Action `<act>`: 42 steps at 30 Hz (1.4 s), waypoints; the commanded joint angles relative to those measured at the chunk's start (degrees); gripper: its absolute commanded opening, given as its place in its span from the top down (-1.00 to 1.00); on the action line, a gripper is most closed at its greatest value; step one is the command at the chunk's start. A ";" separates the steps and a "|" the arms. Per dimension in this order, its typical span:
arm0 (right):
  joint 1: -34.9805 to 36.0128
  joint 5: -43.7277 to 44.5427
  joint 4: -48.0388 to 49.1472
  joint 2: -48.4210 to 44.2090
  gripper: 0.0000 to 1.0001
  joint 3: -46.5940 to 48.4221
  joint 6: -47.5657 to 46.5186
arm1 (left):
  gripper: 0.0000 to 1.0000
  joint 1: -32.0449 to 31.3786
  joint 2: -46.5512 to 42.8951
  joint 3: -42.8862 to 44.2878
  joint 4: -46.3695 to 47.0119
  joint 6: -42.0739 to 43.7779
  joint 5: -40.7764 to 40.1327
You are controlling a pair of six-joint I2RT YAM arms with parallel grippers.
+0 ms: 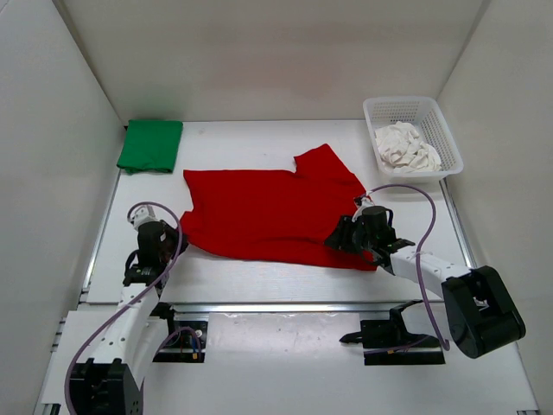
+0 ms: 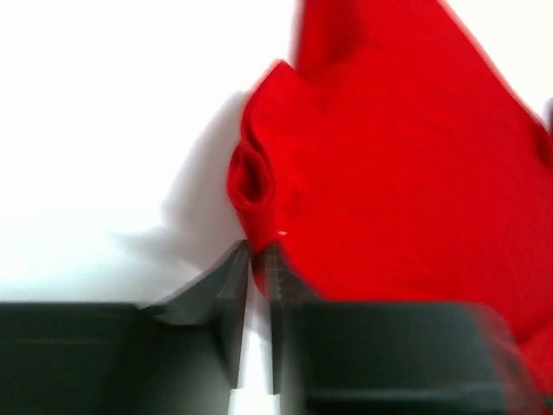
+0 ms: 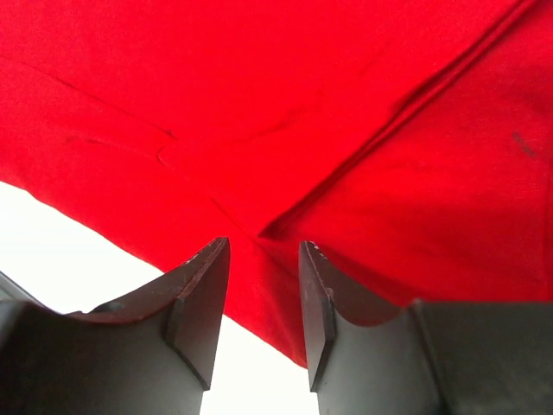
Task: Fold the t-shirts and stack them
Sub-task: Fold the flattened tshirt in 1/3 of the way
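The red t-shirt [image 1: 268, 216] lies spread flat in the middle of the table. My left gripper [image 1: 169, 239] is at its near left corner. In the left wrist view the gripper [image 2: 257, 251] has its jaws almost together, pinching a bunched fold of the red t-shirt [image 2: 389, 156]. My right gripper [image 1: 343, 237] is over the shirt's near right edge. In the right wrist view the gripper [image 3: 263, 246] is open, with the red t-shirt [image 3: 285, 112] lying under and between the tips. The green t-shirt [image 1: 150, 144] lies folded at the back left. The off-white t-shirt [image 1: 404, 145] is crumpled in the basket.
A white mesh basket [image 1: 449, 143] stands at the back right corner. White walls close in the table on the left, back and right. Two black stands [image 1: 393, 337] sit near the arm bases at the front.
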 commanded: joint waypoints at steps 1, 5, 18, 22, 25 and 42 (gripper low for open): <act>-0.63 -0.58 2.54 -1.68 0.26 0.33 -0.70 | 0.41 1.62 -0.19 1.10 -3.22 -1.40 -7.16; -0.55 -0.58 2.53 -1.16 0.19 0.85 -1.05 | -0.62 4.00 0.69 6.28 -7.96 -1.48 -11.47; -1.07 -1.90 3.85 3.77 0.18 2.35 -1.06 | 0.14 -3.37 7.70 -2.84 12.32 -5.71 3.30; -0.37 -1.72 3.85 5.09 0.21 3.75 -1.32 | 0.13 0.04 15.88 -1.88 16.63 -6.84 7.59; 0.60 -1.46 3.50 6.66 0.26 4.90 -1.05 | 0.07 1.45 17.74 -0.83 16.29 -6.07 5.76; 1.22 -4.45 5.97 16.50 0.81 17.55 0.96 | -0.03 22.99 7.20 -5.13 -2.78 -4.39 18.49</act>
